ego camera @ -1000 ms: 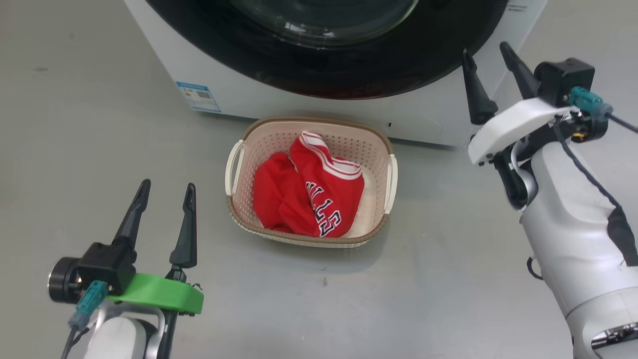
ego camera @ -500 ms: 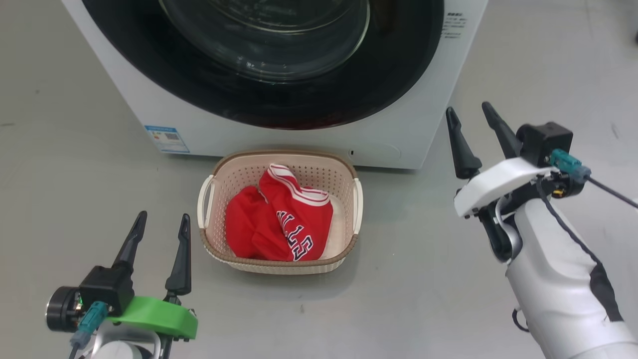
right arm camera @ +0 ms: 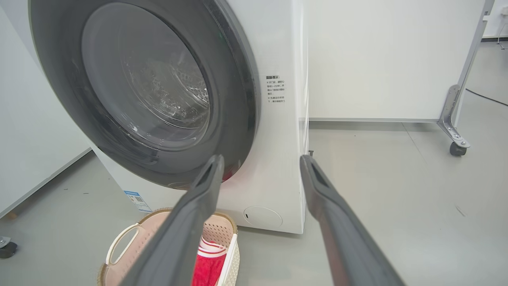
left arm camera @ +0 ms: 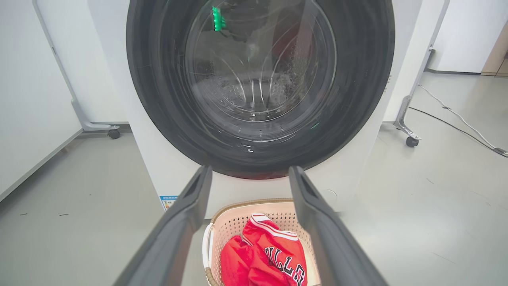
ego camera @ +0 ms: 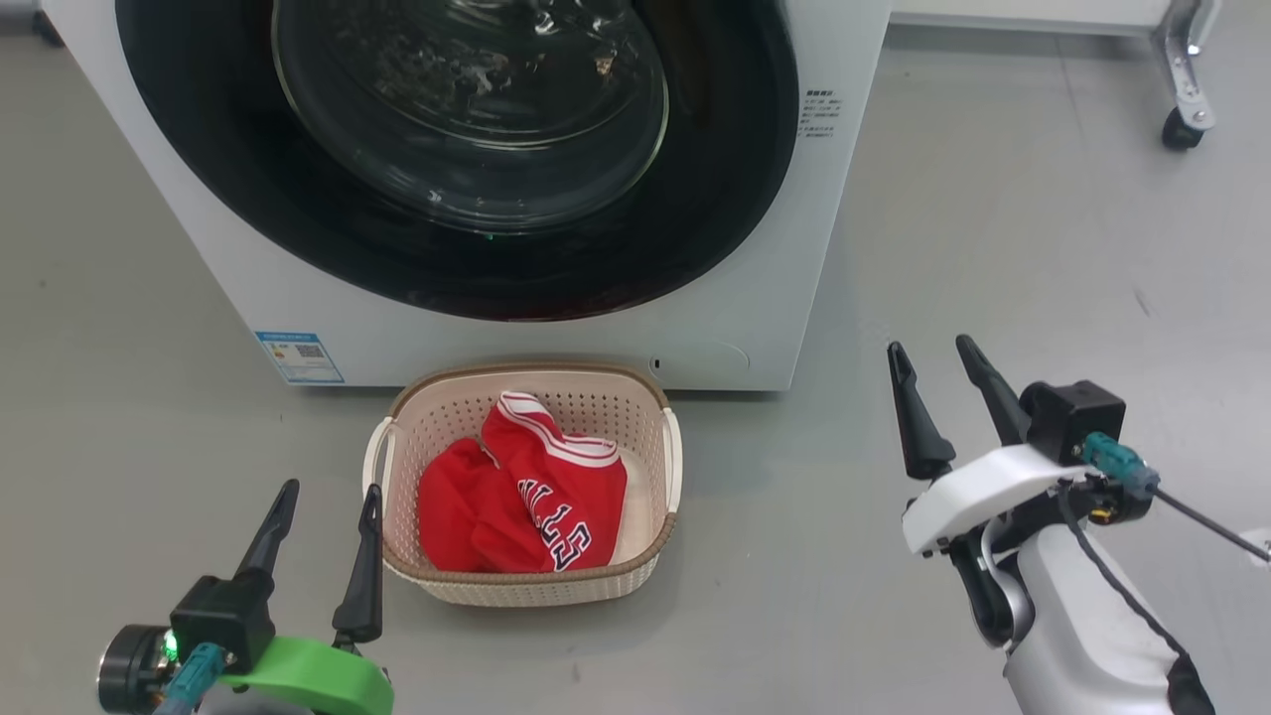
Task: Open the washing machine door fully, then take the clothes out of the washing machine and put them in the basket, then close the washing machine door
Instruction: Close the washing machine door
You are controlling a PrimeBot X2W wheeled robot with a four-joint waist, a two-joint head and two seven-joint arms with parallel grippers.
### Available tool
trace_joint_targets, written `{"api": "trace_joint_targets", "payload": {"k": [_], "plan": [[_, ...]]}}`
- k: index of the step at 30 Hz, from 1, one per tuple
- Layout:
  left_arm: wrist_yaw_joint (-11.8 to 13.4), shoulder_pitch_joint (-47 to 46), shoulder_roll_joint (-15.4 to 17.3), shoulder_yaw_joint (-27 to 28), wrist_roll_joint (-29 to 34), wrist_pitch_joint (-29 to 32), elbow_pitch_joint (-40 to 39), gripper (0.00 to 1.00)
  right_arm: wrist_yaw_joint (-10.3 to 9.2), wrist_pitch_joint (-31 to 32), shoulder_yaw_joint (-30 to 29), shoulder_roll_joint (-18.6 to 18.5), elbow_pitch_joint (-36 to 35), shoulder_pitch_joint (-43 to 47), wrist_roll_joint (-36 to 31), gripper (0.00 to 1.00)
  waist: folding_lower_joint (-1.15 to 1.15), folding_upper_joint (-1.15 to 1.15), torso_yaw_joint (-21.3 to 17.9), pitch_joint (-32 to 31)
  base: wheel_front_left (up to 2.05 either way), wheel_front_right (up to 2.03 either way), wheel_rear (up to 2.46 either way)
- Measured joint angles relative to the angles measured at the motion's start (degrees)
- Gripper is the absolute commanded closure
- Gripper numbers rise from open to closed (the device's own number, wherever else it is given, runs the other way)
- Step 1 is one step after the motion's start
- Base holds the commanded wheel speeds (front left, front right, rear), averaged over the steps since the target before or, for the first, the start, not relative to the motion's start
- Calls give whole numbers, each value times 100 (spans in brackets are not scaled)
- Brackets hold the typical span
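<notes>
The left pincer point(ego camera: 331, 487) hangs near the basket's left side, fingers spread wide with nothing between them. The right pincer point(ego camera: 930, 344) is likewise parted and empty, over the floor point(ego camera: 993, 228) off the washing machine's point(ego camera: 794, 288) right corner. The red jersey point(ego camera: 521, 501) lies crumpled in the basket point(ego camera: 526, 592), which sits just in front of the machine. The door point(ego camera: 298, 228) looks flush with the front, so the closing step seems done. What's left, I'd judge, is checking the latch caught, and if not, pushing the black ring.
</notes>
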Motion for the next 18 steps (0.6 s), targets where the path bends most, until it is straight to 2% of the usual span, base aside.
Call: {"api": "trace_joint_targets", "payload": {"k": [18], "plan": [[108, 464, 22, 44, -10, 130, -46, 0, -203, 0, -64, 54, -588, 1074, -34, 0, 0, 0, -249, -499, 0, 0, 0]]}}
